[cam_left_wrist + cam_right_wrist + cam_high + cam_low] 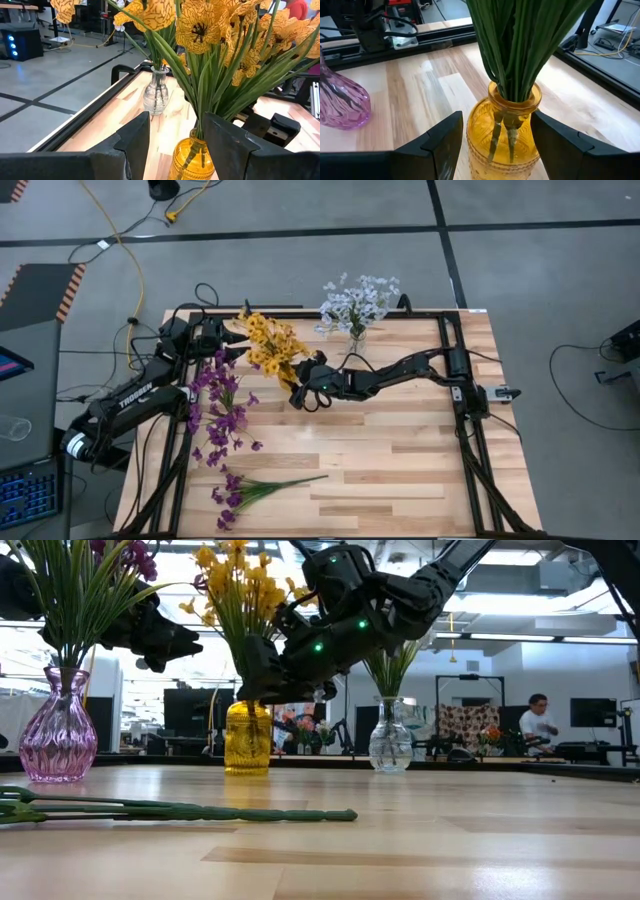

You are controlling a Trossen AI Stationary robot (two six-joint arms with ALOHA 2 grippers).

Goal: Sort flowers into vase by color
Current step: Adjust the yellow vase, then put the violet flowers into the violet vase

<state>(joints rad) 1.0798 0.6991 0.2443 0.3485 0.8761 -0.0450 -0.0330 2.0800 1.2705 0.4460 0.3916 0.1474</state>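
Wooden tabletop (400,470) carries three vases in a slanting row from the left middle to its far edge, and we see one purple spray (255,492) left lying flat near the front edge, stems pointing right. Our right gripper (298,395) hangs with fingers part open around the neck of the yellow vase (248,738); the left gripper (228,352) sits half open above the purple vase (58,735), empty. We judge the left arm nearer the spray, with open board around it.
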